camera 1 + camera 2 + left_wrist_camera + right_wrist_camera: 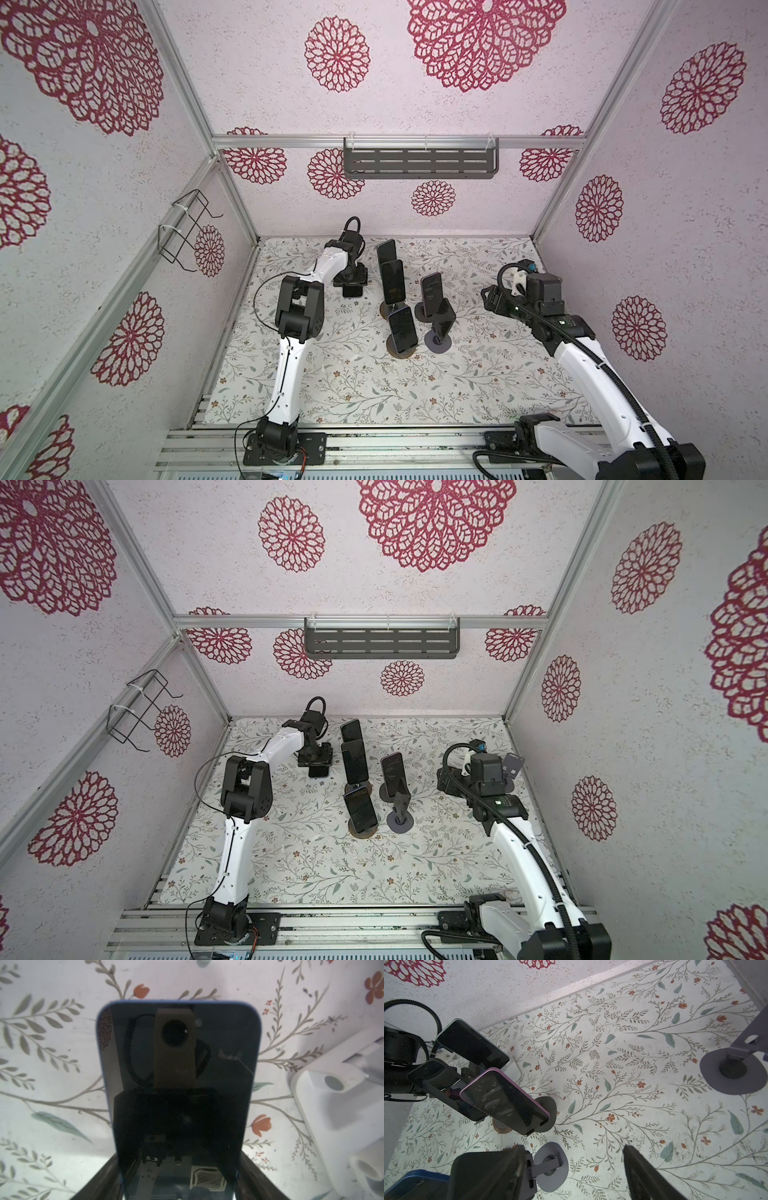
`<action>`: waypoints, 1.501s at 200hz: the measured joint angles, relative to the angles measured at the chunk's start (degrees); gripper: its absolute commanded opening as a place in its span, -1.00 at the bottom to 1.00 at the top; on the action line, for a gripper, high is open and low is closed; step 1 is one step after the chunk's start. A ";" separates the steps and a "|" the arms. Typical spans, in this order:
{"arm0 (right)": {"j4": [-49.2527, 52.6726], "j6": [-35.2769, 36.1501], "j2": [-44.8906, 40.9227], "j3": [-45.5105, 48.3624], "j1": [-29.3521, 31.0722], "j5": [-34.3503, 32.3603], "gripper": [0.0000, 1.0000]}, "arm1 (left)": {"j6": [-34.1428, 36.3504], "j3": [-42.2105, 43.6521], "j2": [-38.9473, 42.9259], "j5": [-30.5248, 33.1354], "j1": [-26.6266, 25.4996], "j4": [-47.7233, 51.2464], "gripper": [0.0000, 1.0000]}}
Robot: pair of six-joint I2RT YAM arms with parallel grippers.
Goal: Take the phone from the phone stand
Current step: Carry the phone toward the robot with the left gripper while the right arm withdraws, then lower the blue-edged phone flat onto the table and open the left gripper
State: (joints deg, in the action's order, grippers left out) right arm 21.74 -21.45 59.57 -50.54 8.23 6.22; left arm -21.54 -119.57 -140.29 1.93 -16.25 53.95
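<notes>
Left end effector (178, 1159) sits low over the floral-printed surface (353, 386) at the back left. It is grasping a blue-rimmed phone with a black glass screen (178, 1084). Its dark fingers (97, 1186) sit against both long edges at one end. The screen faces the wrist camera and mirrors it. That phone is off every stand; whether it rests on the surface or hangs just above it, cannot tell. Just beside it is a white plastic hinged phone stand (324, 1109), blurred in the left wrist view.

Further right, in both top views, a row of phones on stands runs back to front:
- a light-blue-rimmed phone (386, 250) is rearmost, leaning on the white stand
- a dark phone (392, 281) comes next
- a front phone with a blue edge (402, 330) stands on a brown round base (401, 353)

Right of the row, a pink-rimmed phone (432, 293) stands upright on a dark disc-based stand (420, 312). Just in front of that is a dark grey stand (440, 322), its dark phone tilted over a grey disc.

Right end effector (573, 1148) is well apart at the right, released, jaws spread. Only printed surface shows in the gap. An empty grey stand (733, 1068) stands near it, towards the right wall.
</notes>
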 measured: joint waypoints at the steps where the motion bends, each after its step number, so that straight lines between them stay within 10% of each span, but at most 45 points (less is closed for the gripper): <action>1: 0.00 0.00 0.00 0.00 0.00 0.00 0.54 | 0.02 0.00 0.00 0.00 0.00 0.00 0.24; 88: 0.96 1.95 0.00 -0.17 0.00 0.02 0.54 | 0.20 1.22 0.57 -1.03 0.00 -1.03 0.71; 202: 6.97 4.44 0.57 -5.05 -0.11 0.02 0.53 | 0.79 5.97 4.04 -2.82 -0.22 -1.68 0.69; 300: 26.16 7.93 2.43 -20.81 8.48 1.09 0.33 | 9.11 14.88 25.90 1.36 -0.24 -2.08 0.82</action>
State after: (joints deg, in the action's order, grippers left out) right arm 47.90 -13.52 62.00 -71.35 16.71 7.31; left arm -12.43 -104.68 -114.39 3.29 -16.49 51.88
